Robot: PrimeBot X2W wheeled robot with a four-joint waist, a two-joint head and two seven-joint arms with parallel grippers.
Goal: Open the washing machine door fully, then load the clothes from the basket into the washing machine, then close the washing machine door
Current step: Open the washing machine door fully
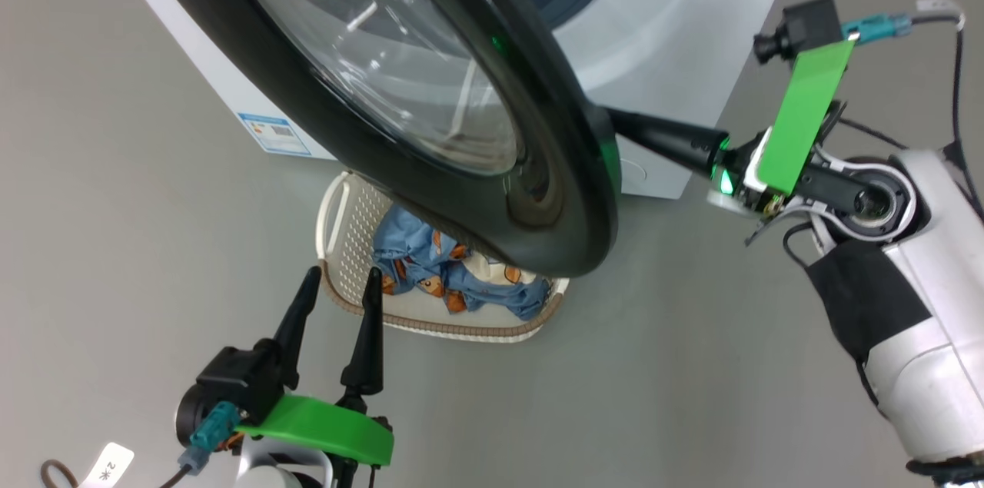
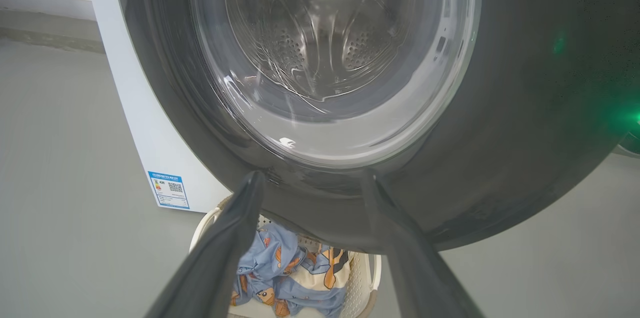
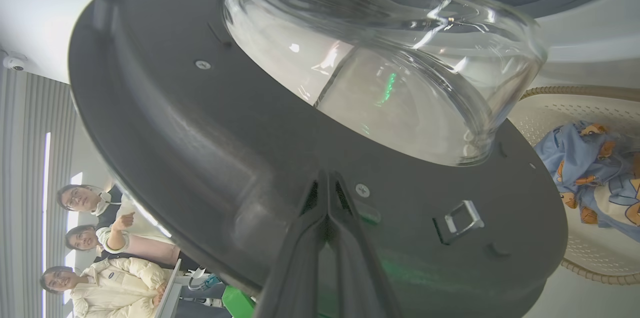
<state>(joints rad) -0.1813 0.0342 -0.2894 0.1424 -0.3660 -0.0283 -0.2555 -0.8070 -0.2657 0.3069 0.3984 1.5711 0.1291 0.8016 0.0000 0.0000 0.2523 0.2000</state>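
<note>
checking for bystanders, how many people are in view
3, at the right wrist view's lower left, past the door: top person, middle person, bottom person in a cream jacket. The door may hide more.

The head view looks steeply down on the washing machine door [image 1: 400, 73] and basket [image 1: 350, 227], while both wrist views sit close to that door, left facing its front, right its inner side.
</note>
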